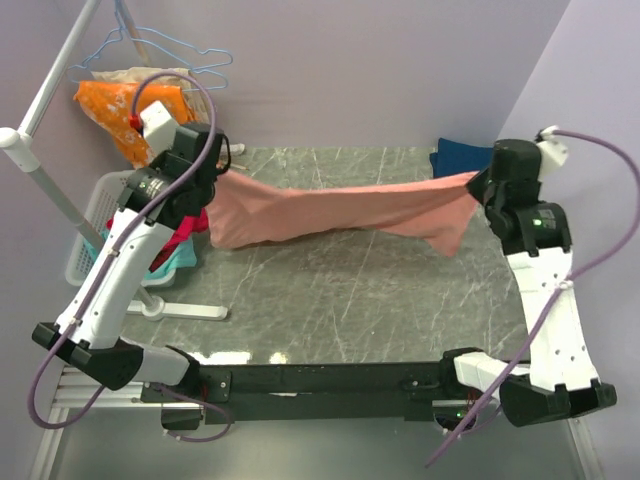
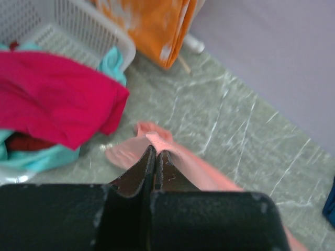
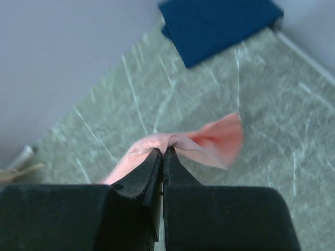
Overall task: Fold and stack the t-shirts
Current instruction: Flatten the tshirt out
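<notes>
The salmon-pink t-shirt (image 1: pixel 340 212) hangs stretched in the air between my two grippers, above the far half of the table. My left gripper (image 1: pixel 218 176) is shut on its left end; in the left wrist view the gripper (image 2: pixel 156 152) pinches the pink cloth (image 2: pixel 131 149). My right gripper (image 1: pixel 478 184) is shut on the right end; in the right wrist view the gripper (image 3: pixel 164 151) pinches a pink fold (image 3: pixel 209 142). The navy blue t-shirt (image 1: pixel 460 156) lies folded at the table's far right corner and also shows in the right wrist view (image 3: pixel 220 23).
A white laundry basket (image 1: pixel 92 232) stands off the table's left edge, holding a magenta-red garment (image 2: pixel 52 94) and teal cloth (image 2: pixel 111 60). An orange white-blotched cloth (image 1: pixel 125 110) hangs on a rack with wire hangers (image 1: pixel 165 50). The marble table (image 1: pixel 350 300) has walls behind and right.
</notes>
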{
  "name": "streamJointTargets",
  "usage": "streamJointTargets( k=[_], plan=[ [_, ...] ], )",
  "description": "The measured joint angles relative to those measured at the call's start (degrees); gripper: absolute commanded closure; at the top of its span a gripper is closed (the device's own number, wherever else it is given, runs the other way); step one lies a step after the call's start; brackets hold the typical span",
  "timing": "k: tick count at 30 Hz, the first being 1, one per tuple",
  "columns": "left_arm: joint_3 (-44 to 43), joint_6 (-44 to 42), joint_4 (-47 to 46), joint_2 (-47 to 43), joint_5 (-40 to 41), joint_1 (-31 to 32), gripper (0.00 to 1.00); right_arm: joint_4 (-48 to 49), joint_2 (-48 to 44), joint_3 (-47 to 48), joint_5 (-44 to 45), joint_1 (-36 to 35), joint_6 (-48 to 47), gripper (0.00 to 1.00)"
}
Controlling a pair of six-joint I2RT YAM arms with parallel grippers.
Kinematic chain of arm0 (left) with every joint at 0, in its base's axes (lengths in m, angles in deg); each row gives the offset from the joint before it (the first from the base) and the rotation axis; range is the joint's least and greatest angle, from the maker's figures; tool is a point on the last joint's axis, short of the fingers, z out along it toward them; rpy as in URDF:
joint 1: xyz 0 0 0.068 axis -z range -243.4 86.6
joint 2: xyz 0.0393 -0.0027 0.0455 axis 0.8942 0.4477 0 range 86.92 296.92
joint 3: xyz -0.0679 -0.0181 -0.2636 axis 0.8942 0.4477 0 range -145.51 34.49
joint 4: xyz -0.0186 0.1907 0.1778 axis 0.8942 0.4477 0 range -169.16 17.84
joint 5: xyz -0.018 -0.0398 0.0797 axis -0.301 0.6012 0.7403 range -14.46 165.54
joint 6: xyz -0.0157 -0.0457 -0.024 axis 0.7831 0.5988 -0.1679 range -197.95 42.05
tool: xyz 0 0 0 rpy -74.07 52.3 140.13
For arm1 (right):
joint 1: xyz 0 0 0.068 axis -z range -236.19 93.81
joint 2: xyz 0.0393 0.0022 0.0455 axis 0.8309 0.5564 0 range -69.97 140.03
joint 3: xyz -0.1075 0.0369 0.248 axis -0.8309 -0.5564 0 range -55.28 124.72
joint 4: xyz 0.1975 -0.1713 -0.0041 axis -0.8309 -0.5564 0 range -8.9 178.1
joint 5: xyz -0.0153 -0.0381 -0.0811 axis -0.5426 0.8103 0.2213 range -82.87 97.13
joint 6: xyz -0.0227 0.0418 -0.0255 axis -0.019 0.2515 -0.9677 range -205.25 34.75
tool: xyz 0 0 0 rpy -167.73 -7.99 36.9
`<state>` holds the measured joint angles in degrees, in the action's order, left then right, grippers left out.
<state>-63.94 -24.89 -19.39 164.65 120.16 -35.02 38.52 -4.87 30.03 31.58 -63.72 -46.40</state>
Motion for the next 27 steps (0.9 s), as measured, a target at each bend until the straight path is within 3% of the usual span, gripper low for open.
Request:
streamJointTargets(
  k=[5, 11, 21, 27],
  plan=[
    [-7.52, -6.51, -4.59, 1.62, 0.81, -0.96, 0.99, -0.79, -1.14, 7.61, -0.07, 2.01, -1.77, 1.0],
    [-12.15, -13.97, -11.06, 1.16, 2.69, -1.27, 0.99, -1.01, -3.41, 10.16, -1.84, 2.19, -2.75, 1.0],
    [-12.94, -25.14, -24.87, -10.99, 2.93, -1.29, 0.99, -1.03, -6.71, 11.58, -5.79, 2.16, -2.97, 1.0],
    [-15.23, -30.34, -31.89, -12.44, 3.78, -1.29, 0.99, 0.85, -6.58, 14.49, -6.67, 2.16, -3.15, 1.0]
  ],
)
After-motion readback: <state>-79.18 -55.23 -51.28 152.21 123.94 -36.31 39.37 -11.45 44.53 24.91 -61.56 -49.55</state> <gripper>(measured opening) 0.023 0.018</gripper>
